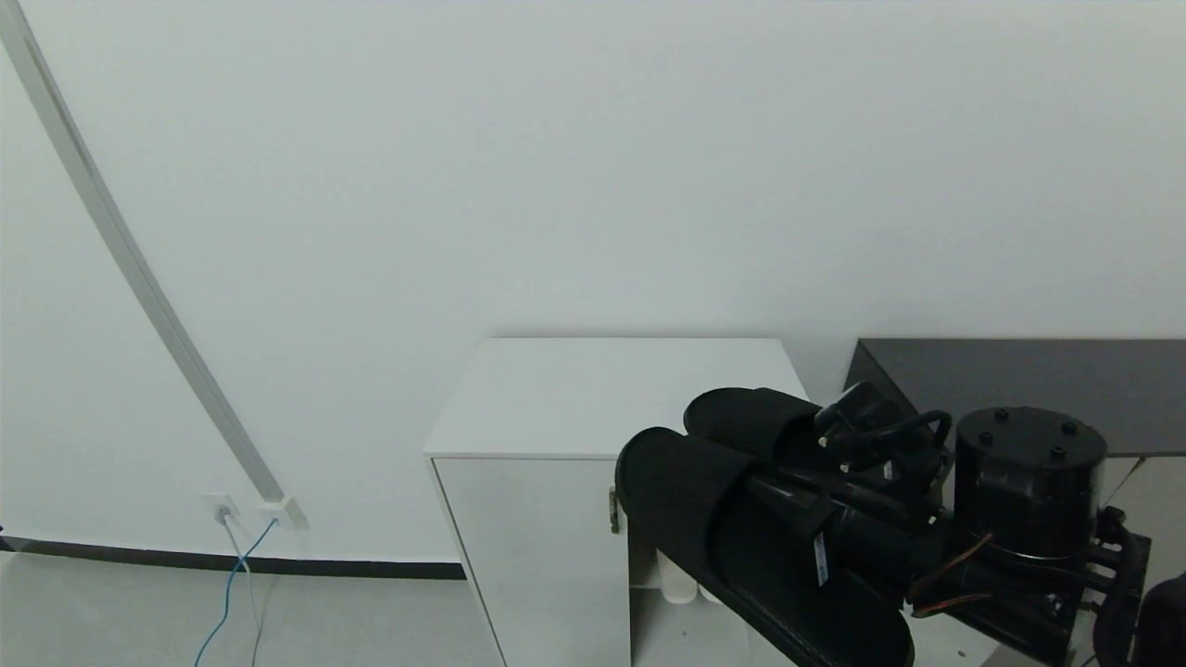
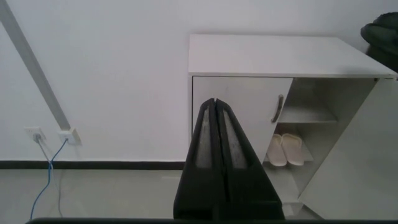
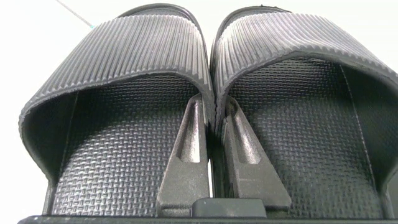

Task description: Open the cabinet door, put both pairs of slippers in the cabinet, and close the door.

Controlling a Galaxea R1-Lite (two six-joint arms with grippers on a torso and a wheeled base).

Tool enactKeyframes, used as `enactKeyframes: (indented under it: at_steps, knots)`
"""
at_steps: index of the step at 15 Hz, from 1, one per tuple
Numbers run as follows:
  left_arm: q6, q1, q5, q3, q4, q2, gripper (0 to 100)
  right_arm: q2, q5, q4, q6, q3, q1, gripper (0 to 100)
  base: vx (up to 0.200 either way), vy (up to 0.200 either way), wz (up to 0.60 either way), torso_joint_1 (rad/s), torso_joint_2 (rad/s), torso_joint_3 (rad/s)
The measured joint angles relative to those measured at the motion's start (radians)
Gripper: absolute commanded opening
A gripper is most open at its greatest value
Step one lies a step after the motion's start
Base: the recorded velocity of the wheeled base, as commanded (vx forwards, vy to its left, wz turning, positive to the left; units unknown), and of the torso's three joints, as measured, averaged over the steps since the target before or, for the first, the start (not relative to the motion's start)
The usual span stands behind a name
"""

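Note:
A pair of black slippers [image 1: 704, 491] hangs in front of the white cabinet [image 1: 602, 394], held side by side in my right gripper [image 1: 774, 486]. In the right wrist view that gripper [image 3: 213, 106] is shut on the two adjoining strap walls of the black slippers [image 3: 137, 56], one finger inside each. The cabinet [image 2: 280, 56] has its left door [image 2: 239, 112] closed and its right door [image 2: 367, 162] swung open. A white pair of slippers [image 2: 289, 149] lies on a lower shelf inside. My left gripper [image 2: 215, 102] is shut on nothing, well back from the cabinet and pointing at it.
A dark grey unit [image 1: 1019, 380] stands right of the cabinet. On the wall to the left, a slanted cable duct [image 1: 120, 250] runs down to a socket [image 1: 222, 508] with a blue cable [image 1: 227, 593]. Bare floor [image 2: 93, 193] lies before the cabinet.

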Motion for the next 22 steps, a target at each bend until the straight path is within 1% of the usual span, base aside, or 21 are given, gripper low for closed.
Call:
enactKeyframes:
  at_steps: [11,22]
  knots:
    - [0.000,0.000,0.000,0.000,0.000,0.000,0,0.001,0.001,0.000,-0.009,0.016,0.003,0,0.000,0.000,0.00,-0.007,0.01,0.006]
    - [-0.002,0.000,0.000,0.000,0.000,0.000,0,0.002,0.002,0.000,-0.011,0.029,0.012,0,0.000,0.000,0.00,-0.147,0.32,0.172]
